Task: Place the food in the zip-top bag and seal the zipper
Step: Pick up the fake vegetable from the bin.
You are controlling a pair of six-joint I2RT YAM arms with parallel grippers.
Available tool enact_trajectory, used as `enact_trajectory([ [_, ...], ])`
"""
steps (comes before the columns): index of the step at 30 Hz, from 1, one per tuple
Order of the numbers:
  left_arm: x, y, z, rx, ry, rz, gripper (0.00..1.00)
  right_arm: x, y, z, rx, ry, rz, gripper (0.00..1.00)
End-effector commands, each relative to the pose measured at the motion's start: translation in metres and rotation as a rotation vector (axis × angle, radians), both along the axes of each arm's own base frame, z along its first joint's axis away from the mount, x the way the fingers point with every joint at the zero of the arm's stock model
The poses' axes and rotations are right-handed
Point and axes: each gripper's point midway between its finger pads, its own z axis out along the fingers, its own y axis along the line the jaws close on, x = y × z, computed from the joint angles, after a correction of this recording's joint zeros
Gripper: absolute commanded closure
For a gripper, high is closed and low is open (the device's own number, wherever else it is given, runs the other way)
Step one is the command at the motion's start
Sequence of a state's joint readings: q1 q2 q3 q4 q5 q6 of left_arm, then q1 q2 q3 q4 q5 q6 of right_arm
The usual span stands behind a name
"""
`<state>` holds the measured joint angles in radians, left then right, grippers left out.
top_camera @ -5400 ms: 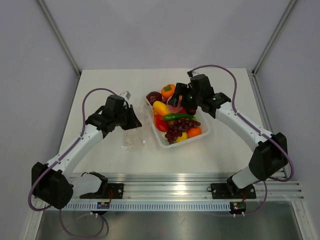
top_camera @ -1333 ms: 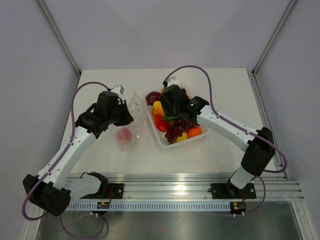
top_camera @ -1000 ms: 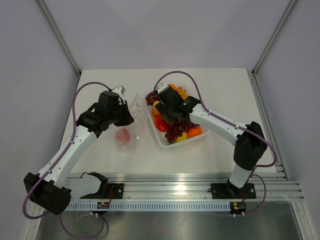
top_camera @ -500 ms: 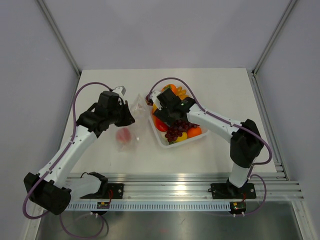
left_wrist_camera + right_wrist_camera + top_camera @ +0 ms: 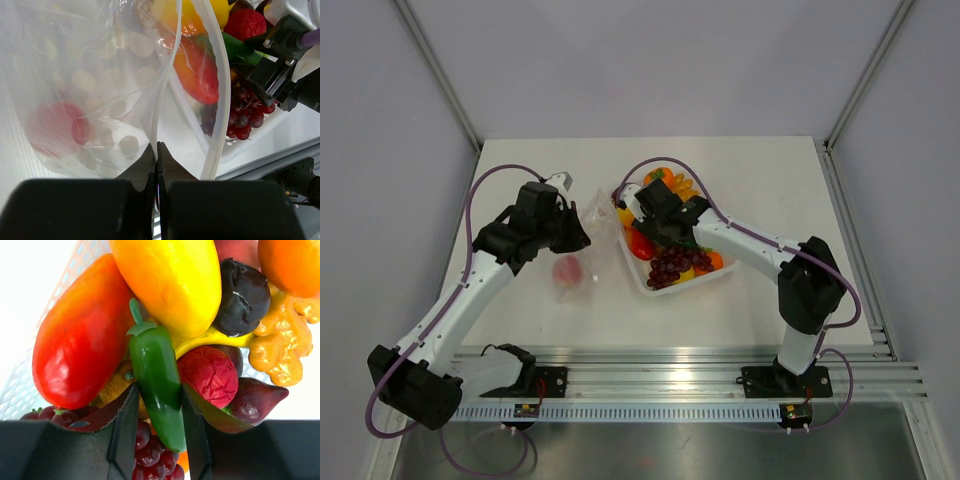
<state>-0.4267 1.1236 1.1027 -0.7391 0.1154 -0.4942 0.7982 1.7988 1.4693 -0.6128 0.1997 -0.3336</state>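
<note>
- Your left gripper (image 5: pixel 156 150) has its fingers pressed fully together, pinching one lip of the zip-top bag (image 5: pixel 583 248) at its mouth.
- The zipper (image 5: pixel 152 130) strip rises from between those fingers. The opposite lip curves away to the right, so the mouth gapes open toward the tray.
- The bag lies on the table (image 5: pixel 520 320) just left of the tray. Its mouth end is lifted at your left gripper and its body sags down to the tabletop.
- One red piece (image 5: pixel 52 125) of the food sits inside the bag, low in its closed end.
- The white tray (image 5: pixel 22 382) is heaped with the rest of the food. A red-orange pepper (image 5: pixel 80 340) lies along its left wall, with a yellow pepper (image 5: pixel 175 285) beside it.
- The purple grapes (image 5: pixel 665 267) are at the tray's near end.
- Your right gripper (image 5: pixel 160 390) is down in the pile with its fingers drawn in narrow.
- A green pepper (image 5: pixel 155 365) lies between its pads, and both pads look to be touching the pepper's sides. The pepper rests among the other pieces, not lifted.
- Right of the green pepper you can see a crinkled red fruit (image 5: pixel 210 375) and a dark round fruit (image 5: pixel 242 295).
</note>
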Motion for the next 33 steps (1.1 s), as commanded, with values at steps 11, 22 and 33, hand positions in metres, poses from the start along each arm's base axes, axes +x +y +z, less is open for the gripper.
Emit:
enact_trajectory([
  [11,0.004,-0.01,0.006,-0.037,-0.035,-0.053,1.0,-0.02,-0.023,0.055,0.077,-0.054,-0.054,0.7],
  [22,0.007,-0.011,0.005,-0.037,-0.04,-0.06,1.0,-0.009,-0.031,0.131,0.29,-0.208,-0.259,0.78],
  [33,0.007,-0.023,0.001,-0.085,-0.019,-0.091,1.0,-0.021,0.008,0.23,0.961,-0.136,-0.468,0.82],
])
